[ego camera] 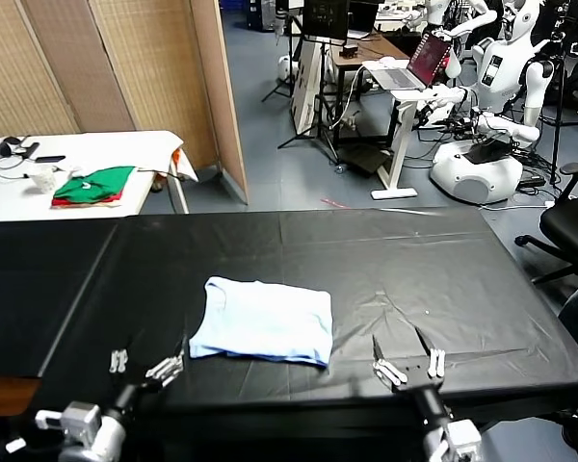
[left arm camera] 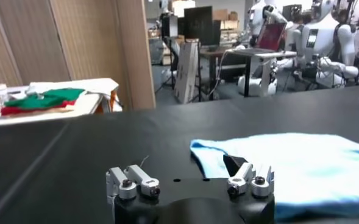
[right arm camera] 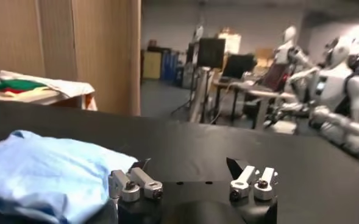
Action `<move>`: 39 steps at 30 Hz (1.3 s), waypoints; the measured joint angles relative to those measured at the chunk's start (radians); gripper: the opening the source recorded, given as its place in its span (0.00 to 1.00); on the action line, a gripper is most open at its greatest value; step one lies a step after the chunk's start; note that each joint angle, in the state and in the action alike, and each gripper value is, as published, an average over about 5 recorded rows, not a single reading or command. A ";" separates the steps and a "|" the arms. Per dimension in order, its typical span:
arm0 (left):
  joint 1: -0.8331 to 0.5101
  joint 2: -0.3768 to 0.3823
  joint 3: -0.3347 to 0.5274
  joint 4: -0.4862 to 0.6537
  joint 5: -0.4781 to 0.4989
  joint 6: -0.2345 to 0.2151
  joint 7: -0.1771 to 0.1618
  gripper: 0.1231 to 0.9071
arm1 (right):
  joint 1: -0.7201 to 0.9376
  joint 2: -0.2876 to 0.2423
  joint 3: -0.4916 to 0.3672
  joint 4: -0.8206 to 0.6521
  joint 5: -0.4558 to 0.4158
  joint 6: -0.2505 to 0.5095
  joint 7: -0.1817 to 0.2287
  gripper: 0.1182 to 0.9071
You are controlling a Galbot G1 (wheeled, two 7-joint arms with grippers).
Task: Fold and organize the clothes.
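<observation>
— Lying folded on the black worktop (ego camera: 443, 260), the T-shirt (ego camera: 263, 320)?
— Yes, between both tools. Left tool (ego camera: 146, 364) and right tool (ego camera: 406, 364): fingers apart, holding nothing.

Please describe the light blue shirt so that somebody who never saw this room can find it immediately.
Find the long table under black sheeting. Near its front edge, slightly left of centre, lies a pale sky-blue cotton T-shirt folded into a flat rectangle. It is the only garment there; the green and red folded clothes lie on another white table.
</observation>
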 joint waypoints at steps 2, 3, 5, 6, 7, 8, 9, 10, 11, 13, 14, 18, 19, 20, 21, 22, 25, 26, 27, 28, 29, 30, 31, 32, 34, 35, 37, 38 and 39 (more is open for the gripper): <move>0.026 -0.007 -0.003 -0.003 0.012 -0.026 0.000 1.00 | -0.044 0.006 -0.005 0.004 -0.027 0.045 0.024 1.00; 0.039 -0.011 -0.004 -0.004 0.019 -0.039 -0.001 1.00 | -0.067 0.009 -0.009 0.005 -0.043 0.069 0.038 1.00; 0.064 -0.017 -0.006 -0.004 0.031 -0.074 -0.003 1.00 | -0.114 0.014 -0.019 0.008 -0.072 0.118 0.069 1.00; 0.076 -0.021 -0.005 -0.003 0.035 -0.094 -0.004 1.00 | -0.138 0.017 -0.025 0.010 -0.084 0.142 0.086 1.00; 0.089 -0.025 -0.004 -0.001 0.037 -0.116 -0.005 1.00 | -0.161 0.020 -0.030 0.012 -0.094 0.163 0.103 1.00; 0.101 -0.029 -0.001 0.001 0.039 -0.137 -0.007 1.00 | -0.183 0.023 -0.035 0.015 -0.100 0.179 0.120 1.00; 0.113 -0.033 0.002 0.004 0.040 -0.156 -0.009 1.00 | -0.203 0.026 -0.039 0.017 -0.103 0.191 0.133 1.00; 0.124 -0.038 0.006 0.007 0.042 -0.173 -0.012 1.00 | -0.222 0.028 -0.043 0.020 -0.104 0.199 0.145 1.00; 0.135 -0.043 0.009 0.010 0.044 -0.186 -0.014 1.00 | -0.238 0.030 -0.047 0.023 -0.104 0.204 0.153 1.00; 0.153 -0.052 0.016 0.014 0.051 -0.202 -0.018 1.00 | -0.263 0.032 -0.053 0.027 -0.102 0.209 0.164 1.00; 0.160 -0.056 0.018 0.016 0.053 -0.206 -0.019 1.00 | -0.272 0.032 -0.055 0.029 -0.102 0.211 0.166 1.00; 0.178 -0.064 0.020 0.018 0.056 -0.209 -0.018 1.00 | -0.293 0.033 -0.058 0.030 -0.102 0.216 0.168 1.00; 0.181 -0.064 0.020 0.018 0.056 -0.209 -0.017 1.00 | -0.296 0.033 -0.058 0.030 -0.102 0.217 0.168 1.00; 0.183 -0.064 0.019 0.018 0.056 -0.209 -0.016 1.00 | -0.298 0.033 -0.058 0.030 -0.102 0.217 0.168 1.00; 0.185 -0.064 0.018 0.019 0.055 -0.209 -0.015 1.00 | -0.300 0.033 -0.058 0.031 -0.102 0.218 0.168 1.00; 0.186 -0.064 0.017 0.019 0.055 -0.209 -0.014 1.00 | -0.302 0.033 -0.059 0.031 -0.102 0.219 0.168 1.00; 0.189 -0.063 0.014 0.021 0.053 -0.210 -0.012 1.00 | -0.306 0.033 -0.059 0.031 -0.102 0.220 0.168 1.00; 0.190 -0.063 0.013 0.021 0.053 -0.211 -0.012 1.00 | -0.307 0.033 -0.059 0.031 -0.102 0.220 0.168 1.00; 0.191 -0.063 0.012 0.021 0.052 -0.211 -0.011 1.00 | -0.307 0.033 -0.059 0.031 -0.103 0.220 0.168 1.00; 0.192 -0.063 0.011 0.021 0.052 -0.211 -0.011 1.00 | -0.308 0.033 -0.059 0.031 -0.103 0.221 0.168 1.00; 0.192 -0.063 0.011 0.021 0.052 -0.211 -0.011 1.00 | -0.308 0.033 -0.059 0.031 -0.103 0.221 0.168 1.00; 0.192 -0.063 0.010 0.021 0.051 -0.211 -0.010 1.00 | -0.309 0.033 -0.059 0.031 -0.103 0.221 0.168 1.00; 0.192 -0.063 0.009 0.021 0.051 -0.211 -0.010 1.00 | -0.309 0.033 -0.059 0.031 -0.103 0.221 0.168 1.00; 0.192 -0.063 0.009 0.021 0.051 -0.210 -0.010 1.00 | -0.309 0.033 -0.059 0.031 -0.103 0.221 0.168 1.00; 0.191 -0.062 0.008 0.021 0.051 -0.210 -0.010 1.00 | -0.310 0.033 -0.060 0.031 -0.103 0.221 0.168 1.00; 0.191 -0.062 0.008 0.021 0.051 -0.209 -0.010 1.00 | -0.310 0.034 -0.060 0.031 -0.103 0.221 0.168 1.00; 0.191 -0.062 0.008 0.021 0.051 -0.208 -0.010 1.00 | -0.310 0.034 -0.060 0.031 -0.103 0.221 0.168 1.00; 0.191 -0.062 0.008 0.021 0.051 -0.207 -0.010 1.00 | -0.310 0.034 -0.060 0.031 -0.103 0.221 0.168 1.00; 0.191 -0.062 0.007 0.021 0.051 -0.207 -0.010 1.00 | -0.310 0.034 -0.060 0.031 -0.103 0.221 0.168 1.00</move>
